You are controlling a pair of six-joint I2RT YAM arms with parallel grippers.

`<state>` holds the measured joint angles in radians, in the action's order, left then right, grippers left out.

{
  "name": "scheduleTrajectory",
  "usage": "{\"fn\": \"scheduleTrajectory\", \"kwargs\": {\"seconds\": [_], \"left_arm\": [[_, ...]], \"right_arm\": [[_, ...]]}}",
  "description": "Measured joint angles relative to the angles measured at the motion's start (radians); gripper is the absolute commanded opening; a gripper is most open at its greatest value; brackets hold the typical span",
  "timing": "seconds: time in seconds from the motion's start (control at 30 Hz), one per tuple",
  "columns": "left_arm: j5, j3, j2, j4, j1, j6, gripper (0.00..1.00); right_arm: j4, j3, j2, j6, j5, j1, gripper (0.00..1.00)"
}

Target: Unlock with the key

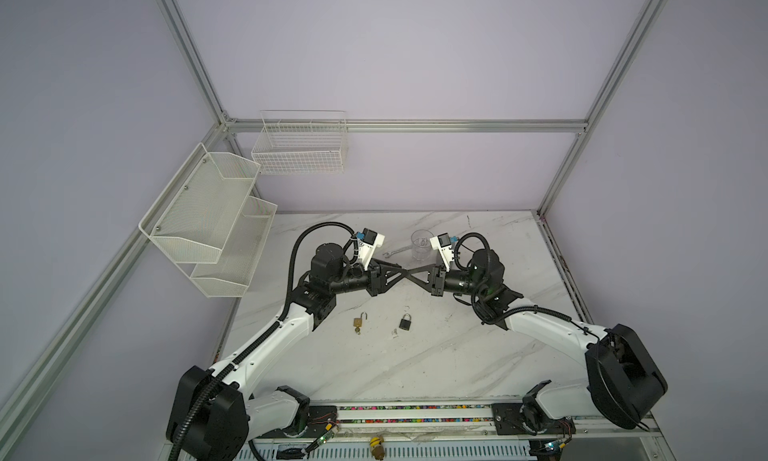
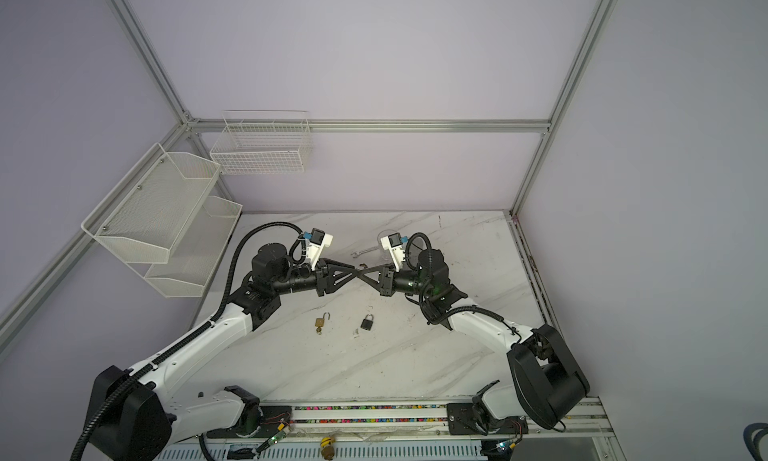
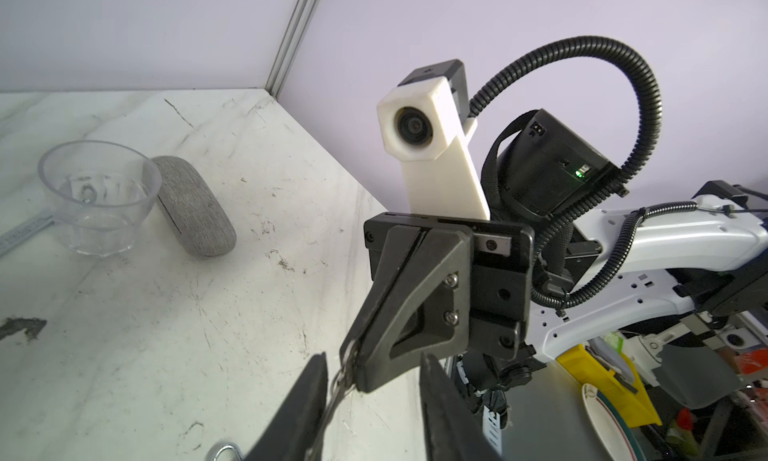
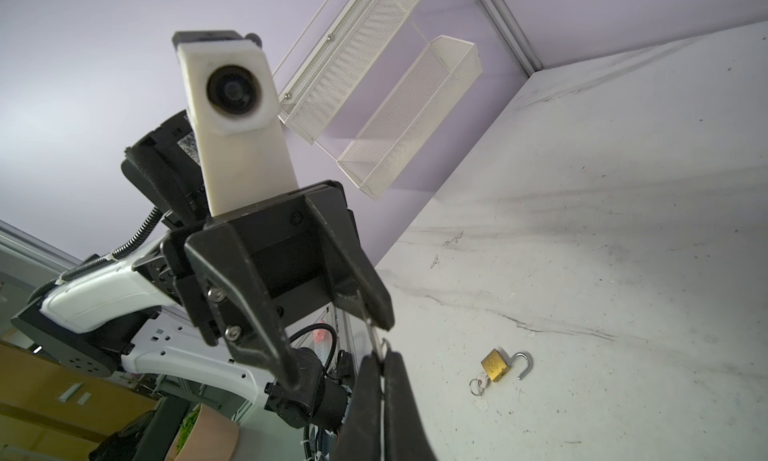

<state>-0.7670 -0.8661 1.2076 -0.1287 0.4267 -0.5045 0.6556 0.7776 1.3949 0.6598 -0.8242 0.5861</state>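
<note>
Both grippers meet tip to tip above the middle of the marble table (image 1: 415, 363). My right gripper (image 4: 380, 361) is shut on a small metal key (image 3: 337, 390), seen also as the key (image 4: 375, 341). The key's free end lies along one finger of my left gripper (image 3: 374, 357), whose jaws stand apart around the right gripper's tip (image 3: 355, 369). A black padlock (image 1: 405, 321) lies on the table below them, its shackle down. A brass padlock (image 4: 496, 365) lies to its left with its shackle swung open and a key with a ring in it.
A clear cup (image 3: 97, 197), a grey oval case (image 3: 193, 207) and a wrench (image 1: 395, 252) lie behind the grippers. A small silver piece (image 1: 395, 332) sits beside the black padlock. White mesh shelves (image 1: 208, 217) and a wire basket (image 1: 301, 147) hang on the left and back walls.
</note>
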Motion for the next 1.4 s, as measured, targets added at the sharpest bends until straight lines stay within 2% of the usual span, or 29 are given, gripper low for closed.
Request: {"fn": "scheduleTrajectory", "kwargs": {"seconds": [0.1,0.37,0.57,0.73,0.83,0.93,1.2,1.4], "left_arm": [[0.034,0.000,-0.013,-0.042,0.000,-0.061,0.49],[0.212,0.040,-0.070,-0.217,0.031,-0.284,0.50],[0.374,0.074,-0.079,-0.255,0.114,-0.356,0.43],[0.470,0.092,-0.074,-0.278,0.138,-0.397,0.37],[0.496,0.092,-0.057,-0.308,0.141,-0.407,0.36],[0.512,0.092,-0.037,-0.328,0.145,-0.420,0.28],[0.521,0.092,0.006,-0.339,0.151,-0.429,0.23],[0.528,0.092,0.014,-0.354,0.153,-0.428,0.13]], "right_arm": [[0.048,-0.018,-0.010,0.060,0.020,0.000,0.00],[0.209,-0.058,-0.042,0.220,0.105,0.003,0.00],[0.274,-0.070,-0.041,0.292,0.171,0.011,0.00],[0.330,-0.071,-0.016,0.331,0.180,0.026,0.00],[0.331,-0.071,-0.001,0.336,0.183,0.031,0.00],[0.336,-0.075,0.005,0.339,0.184,0.031,0.00],[0.345,-0.090,0.006,0.346,0.193,0.032,0.00],[0.350,-0.093,0.014,0.346,0.197,0.032,0.00]]}}
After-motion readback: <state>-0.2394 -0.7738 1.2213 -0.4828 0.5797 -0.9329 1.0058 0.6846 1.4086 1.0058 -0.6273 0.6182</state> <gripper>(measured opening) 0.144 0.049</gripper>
